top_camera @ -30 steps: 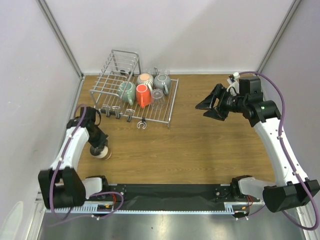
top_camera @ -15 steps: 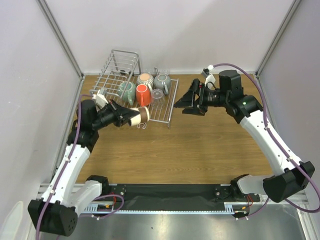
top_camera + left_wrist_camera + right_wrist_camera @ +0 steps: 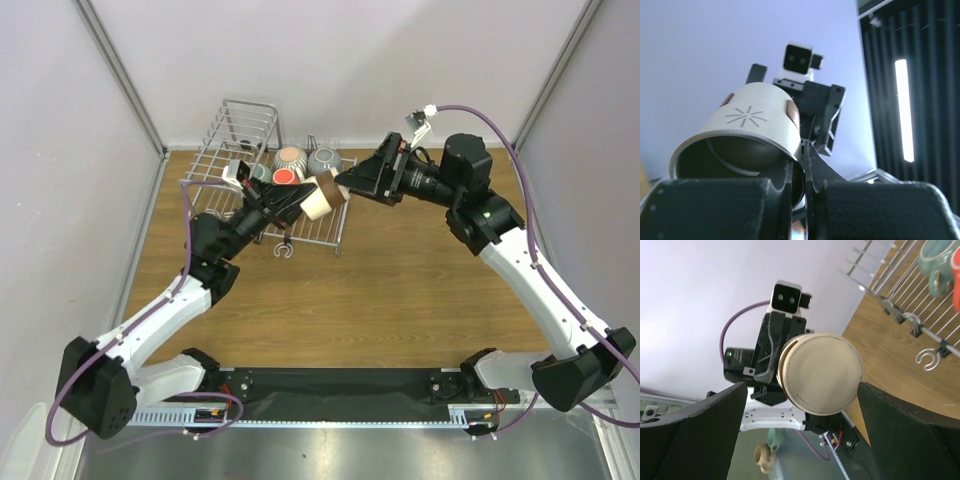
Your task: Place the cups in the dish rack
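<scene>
apparent handover, upper centre: left end effector [image 3: 298,205] grips a round cream-beige cup [image 3: 320,197]; the wide-open, empty right end effector [image 3: 352,182] should next close around it.

Lifted cream-beige cup [image 3: 318,195] off table [image 3: 400,280] toward dish rack [image 3: 225,160]; swung right gripper [image 3: 350,182] in, opened wider, apparently flanking it.

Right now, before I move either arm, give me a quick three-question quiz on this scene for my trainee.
1. True or false: the left gripper is shut on the cream cup.
2. The right gripper has its jaws: A open, B shut on the cup, C out of view.
3. Fill in: in the right wrist view, the cup shows its ___.
Key: 1 true; 2 A; 3 base.
</scene>
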`<action>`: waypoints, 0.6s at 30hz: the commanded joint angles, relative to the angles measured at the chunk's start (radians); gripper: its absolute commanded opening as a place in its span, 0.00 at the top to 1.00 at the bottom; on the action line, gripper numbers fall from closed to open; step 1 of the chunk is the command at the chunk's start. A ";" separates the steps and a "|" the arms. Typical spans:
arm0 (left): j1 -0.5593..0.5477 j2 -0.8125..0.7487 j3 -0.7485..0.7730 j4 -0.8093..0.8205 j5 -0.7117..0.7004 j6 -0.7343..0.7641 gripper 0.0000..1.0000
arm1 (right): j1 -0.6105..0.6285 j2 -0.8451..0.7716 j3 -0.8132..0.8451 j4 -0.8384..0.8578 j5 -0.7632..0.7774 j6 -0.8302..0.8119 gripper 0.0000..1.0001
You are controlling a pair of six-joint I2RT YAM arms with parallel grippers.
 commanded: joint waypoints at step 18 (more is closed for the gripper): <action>-0.152 0.216 0.038 0.554 -0.209 -0.238 1.00 | 0.016 -0.046 0.070 -0.072 0.197 -0.065 0.04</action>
